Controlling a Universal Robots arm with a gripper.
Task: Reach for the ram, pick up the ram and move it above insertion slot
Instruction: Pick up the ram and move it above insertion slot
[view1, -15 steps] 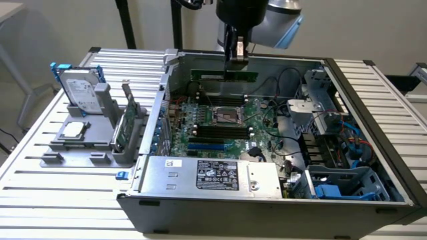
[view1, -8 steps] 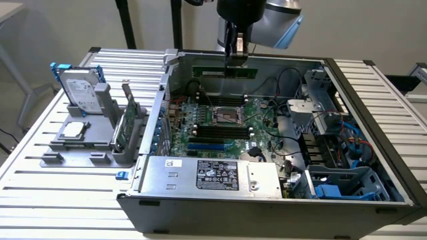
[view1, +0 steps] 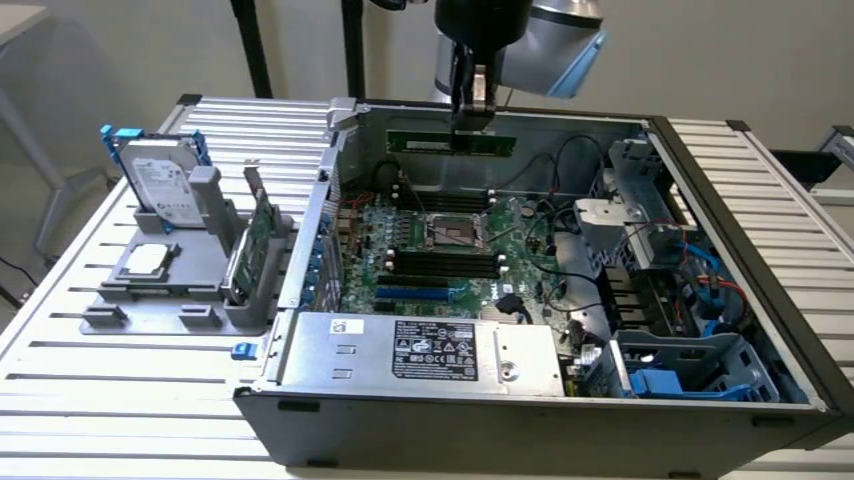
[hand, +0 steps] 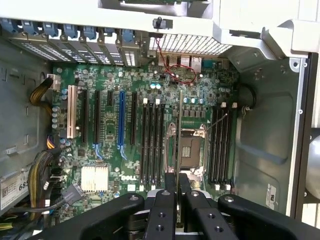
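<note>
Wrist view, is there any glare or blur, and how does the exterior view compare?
Wrist view: the case rim is washed out near white, the motherboard evenly lit and sharp, the gripper soft up close. Exterior view: even light, the case interior shadowed, the ram legible, held in shut jaws.

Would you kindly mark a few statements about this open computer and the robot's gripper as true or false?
1. The gripper holds the ram above the open computer case. True.
2. The ram lies flat on the table. False: it hangs in the air over the motherboard.
3. A hard drive stands in the grey holder beside the case. True.
4. The case has its side panel on. False: its inside is exposed.
</note>
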